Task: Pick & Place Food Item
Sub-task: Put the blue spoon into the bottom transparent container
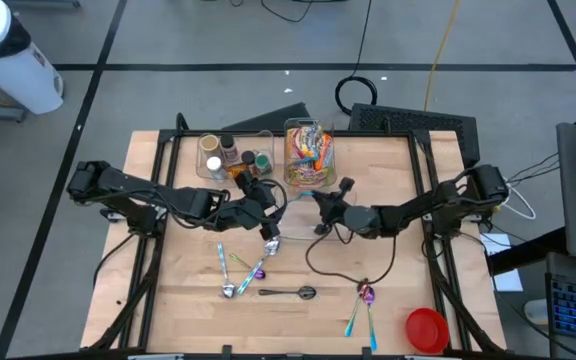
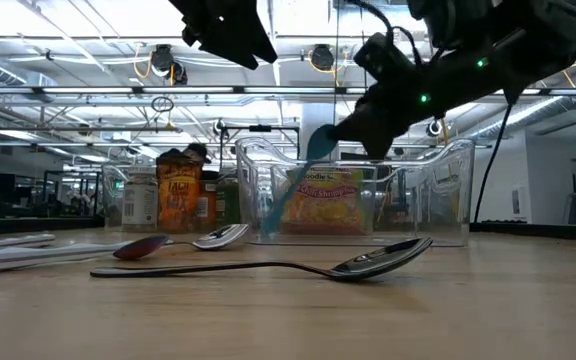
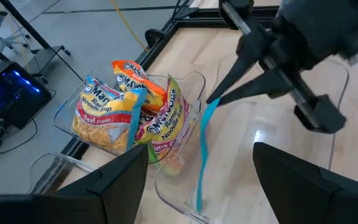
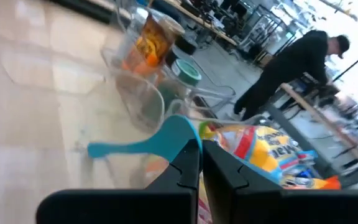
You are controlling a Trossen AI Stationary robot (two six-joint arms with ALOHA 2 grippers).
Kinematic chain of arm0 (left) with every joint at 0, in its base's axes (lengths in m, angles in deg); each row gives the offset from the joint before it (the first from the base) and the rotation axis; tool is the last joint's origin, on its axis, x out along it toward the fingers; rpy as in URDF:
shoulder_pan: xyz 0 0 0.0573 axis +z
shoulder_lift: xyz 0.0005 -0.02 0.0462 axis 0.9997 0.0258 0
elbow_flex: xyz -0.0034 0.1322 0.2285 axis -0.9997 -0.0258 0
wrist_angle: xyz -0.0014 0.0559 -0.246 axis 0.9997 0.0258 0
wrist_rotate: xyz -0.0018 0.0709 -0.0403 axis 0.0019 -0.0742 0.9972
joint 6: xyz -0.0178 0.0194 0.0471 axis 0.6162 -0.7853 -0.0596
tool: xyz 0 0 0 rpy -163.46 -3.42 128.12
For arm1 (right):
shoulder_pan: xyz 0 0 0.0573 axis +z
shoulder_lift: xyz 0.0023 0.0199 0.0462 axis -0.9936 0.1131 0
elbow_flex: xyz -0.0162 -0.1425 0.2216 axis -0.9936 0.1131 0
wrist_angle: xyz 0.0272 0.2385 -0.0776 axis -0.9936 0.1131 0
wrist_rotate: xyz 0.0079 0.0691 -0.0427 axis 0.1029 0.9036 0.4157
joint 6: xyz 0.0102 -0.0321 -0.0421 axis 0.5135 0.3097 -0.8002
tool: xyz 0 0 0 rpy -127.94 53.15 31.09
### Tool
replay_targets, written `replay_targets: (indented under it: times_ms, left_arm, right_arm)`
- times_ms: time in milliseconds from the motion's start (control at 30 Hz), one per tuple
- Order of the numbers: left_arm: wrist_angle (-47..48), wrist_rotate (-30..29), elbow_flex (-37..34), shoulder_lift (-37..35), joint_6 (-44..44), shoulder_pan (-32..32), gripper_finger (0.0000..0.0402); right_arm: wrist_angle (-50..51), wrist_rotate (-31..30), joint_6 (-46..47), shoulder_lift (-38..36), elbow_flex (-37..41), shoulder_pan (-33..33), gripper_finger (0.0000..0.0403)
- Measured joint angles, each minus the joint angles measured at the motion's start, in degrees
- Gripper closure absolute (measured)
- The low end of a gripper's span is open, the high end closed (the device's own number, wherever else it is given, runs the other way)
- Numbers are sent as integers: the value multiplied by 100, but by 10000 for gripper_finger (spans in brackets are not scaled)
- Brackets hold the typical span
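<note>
Blue spoon [image 3: 202, 149]: it hangs in the air, held by one end, with the rest of it pointing down to the table just beside the clear bin; in the right wrist view its blue bowl [image 4: 157, 142] sticks out past the fingers.
Right gripper [image 1: 330, 200]: it is above the middle of the table, just in front of the clear bin, and its two fingers are closed tight on the blue spoon.
Noodle packets [image 3: 126, 112]: several bright instant noodle soup packets stand inside the clear bin, at the far middle edge of the table.
Clear bin [image 1: 309, 153]: transparent plastic, it holds the noodle packets; a second clear tray [image 1: 230, 157] with spice jars is just beside it on the left.
Left gripper [image 1: 264, 208]: it is raised over the table, near the right gripper and in front of the spice tray; its fingers are spread wide apart and hold nothing.
Spoons on the table: a metal spoon [image 2: 298, 266] lies flat at the front, with some coloured spoons [image 1: 240, 272] near it, and another pair [image 1: 364, 308] towards the right front.
Red bowl [image 1: 427, 329]: it sits at the right front corner of the table, well apart from both grippers.
Person [image 4: 291, 70]: dark clothes, standing in the room beyond the table.
</note>
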Motion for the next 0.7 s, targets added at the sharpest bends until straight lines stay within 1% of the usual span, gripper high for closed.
replay_targets:
  times_ms: [100, 200, 400, 467, 700]
  left_arm:
    - [21, 8, 0, 0, -2, 0, 103]
    - [63, 35, 0, 0, -2, -1, 103]
    - [102, 42, 0, 0, 15, -1, 103]
    - [102, 42, 0, 0, 16, -1, 103]
    - [105, 46, 0, 0, 20, -1, 103]
  right_arm:
    - [61, -137, -319, 40, 0, 16, 402]
    - [339, -130, -488, -14, 1, 78, 400]
    - [805, -110, -607, -201, 2, 221, 401]
    - [976, -109, -556, -243, 2, 249, 400]
    - [1457, -104, 105, -312, 6, 267, 401]
